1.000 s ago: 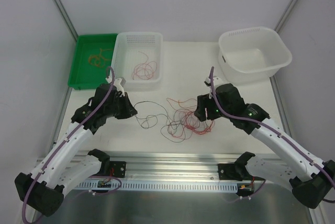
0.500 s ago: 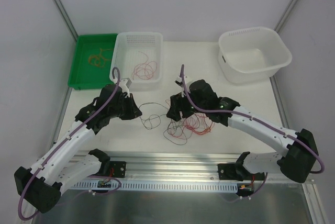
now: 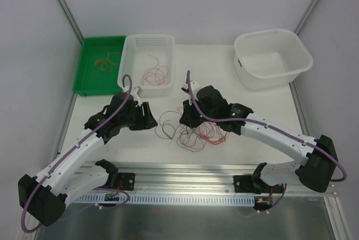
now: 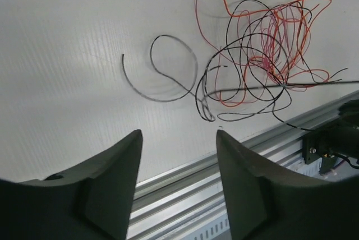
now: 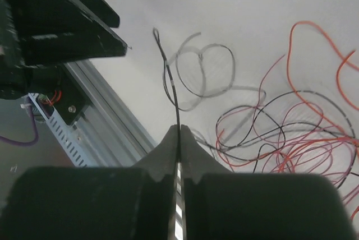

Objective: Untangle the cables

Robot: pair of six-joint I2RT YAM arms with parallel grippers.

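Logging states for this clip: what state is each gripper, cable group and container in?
left gripper: open, empty.
right gripper: shut on a black cable.
cable pile: tangled, red and black mixed.
green tray: holds orange-tan cables.
white basket: holds red cables.
white tub: empty.

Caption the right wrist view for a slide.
Right gripper, fingers shut on one black cable, beside the red-and-black tangle on the white table.
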